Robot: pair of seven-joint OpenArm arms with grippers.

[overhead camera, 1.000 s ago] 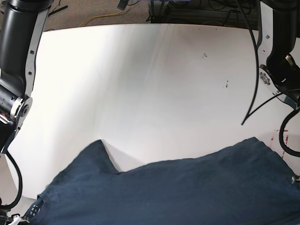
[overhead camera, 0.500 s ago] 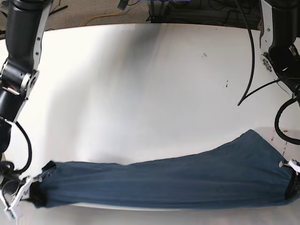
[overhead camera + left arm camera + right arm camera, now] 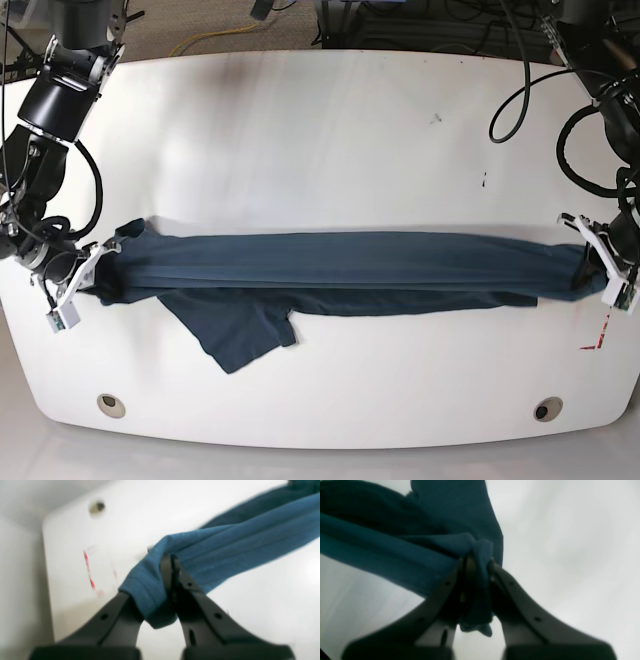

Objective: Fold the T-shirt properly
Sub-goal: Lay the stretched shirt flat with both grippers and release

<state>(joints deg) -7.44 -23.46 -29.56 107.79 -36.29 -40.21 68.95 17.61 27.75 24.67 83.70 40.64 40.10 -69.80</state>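
Both grippers, left (image 3: 604, 272) and right (image 3: 78, 286), fingers clamped on shirt (image 3: 340, 272) ends; shirt stretched taut across bench (image 3: 320, 130), one sleeve trailing. Keep tension even, lower level, avoid bunching.

white table (image 3: 330, 150), t-shirt (image 3: 340, 275) stretched across

Two black jointed arms, loose black cables looping alongside, white-edged wrist brackets, tapered black pincer fingers (image 3: 190, 590) with small holes
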